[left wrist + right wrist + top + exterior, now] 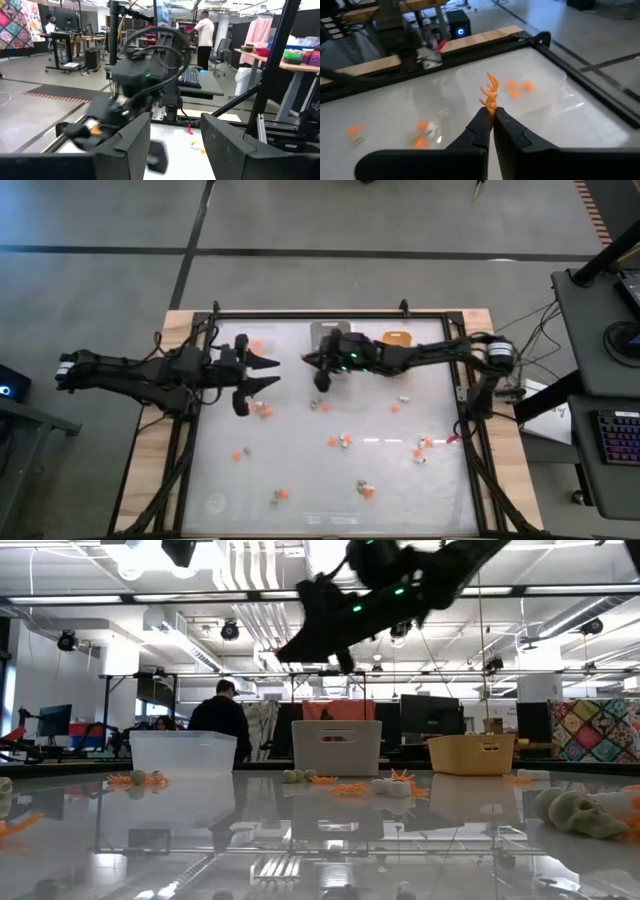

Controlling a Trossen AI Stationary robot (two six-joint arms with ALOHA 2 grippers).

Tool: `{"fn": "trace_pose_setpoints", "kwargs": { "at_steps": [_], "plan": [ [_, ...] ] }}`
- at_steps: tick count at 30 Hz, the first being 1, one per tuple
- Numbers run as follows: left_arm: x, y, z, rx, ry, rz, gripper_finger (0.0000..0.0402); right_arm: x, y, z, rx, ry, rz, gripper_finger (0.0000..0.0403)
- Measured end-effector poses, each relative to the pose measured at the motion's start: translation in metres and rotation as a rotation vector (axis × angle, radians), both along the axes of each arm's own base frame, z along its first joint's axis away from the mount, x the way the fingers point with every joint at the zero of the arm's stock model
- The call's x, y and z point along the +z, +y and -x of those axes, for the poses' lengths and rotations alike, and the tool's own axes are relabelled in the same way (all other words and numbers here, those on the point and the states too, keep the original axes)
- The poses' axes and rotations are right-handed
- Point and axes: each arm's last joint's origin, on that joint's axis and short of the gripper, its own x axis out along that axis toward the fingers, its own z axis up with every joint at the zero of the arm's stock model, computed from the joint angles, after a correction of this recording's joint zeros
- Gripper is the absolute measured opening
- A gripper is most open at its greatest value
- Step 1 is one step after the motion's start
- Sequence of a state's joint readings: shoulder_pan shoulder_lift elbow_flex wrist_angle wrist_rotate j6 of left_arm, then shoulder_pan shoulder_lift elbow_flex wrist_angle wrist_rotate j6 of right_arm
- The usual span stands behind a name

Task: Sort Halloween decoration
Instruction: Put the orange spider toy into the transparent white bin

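Observation:
Small orange, white and tan Halloween trinkets (340,441) lie scattered over the white table. My right gripper (492,114) is shut on one orange, branching trinket (490,89). In the high view it (308,360) hovers over the far middle of the table, just in front of the grey tray (330,332). My left gripper (272,373) stands open at the table's left, its fingers pointing level toward the right gripper with nothing between them (175,142). My right gripper pinches the orange trinket's lower end (491,105) between its two fingertips. The fingers come from the table's right side, nearly level and slanting a little down. The trinket sticks out past the fingertips, clear of the table.
Three small trays stand along the far edge: clear (183,752), grey (336,747) and orange-yellow (471,754). A skull-shaped trinket (578,812) lies near the low camera. A black frame (330,314) rims the table. People stand in the room beyond.

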State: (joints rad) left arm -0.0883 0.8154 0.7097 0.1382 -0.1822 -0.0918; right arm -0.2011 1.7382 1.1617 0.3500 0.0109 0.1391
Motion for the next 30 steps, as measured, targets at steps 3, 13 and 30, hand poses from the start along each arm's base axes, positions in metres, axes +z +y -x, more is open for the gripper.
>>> {"fn": "trace_pose_setpoints", "kwargs": {
  "at_steps": [3,13,30],
  "plan": [
    [0.004,0.001,0.007,0.000,-0.024,0.006,0.0158,-0.005,-0.013,-0.022,-0.012,-0.003,0.021,0.0009],
    [0.018,0.002,0.029,-0.003,-0.113,0.014,0.0158,-0.032,-0.045,-0.078,-0.039,-0.009,0.026,0.0009],
    [0.014,0.002,0.029,-0.002,-0.114,0.006,0.0158,-0.054,-0.050,-0.119,-0.024,-0.041,0.023,0.0009]
  ]
}}
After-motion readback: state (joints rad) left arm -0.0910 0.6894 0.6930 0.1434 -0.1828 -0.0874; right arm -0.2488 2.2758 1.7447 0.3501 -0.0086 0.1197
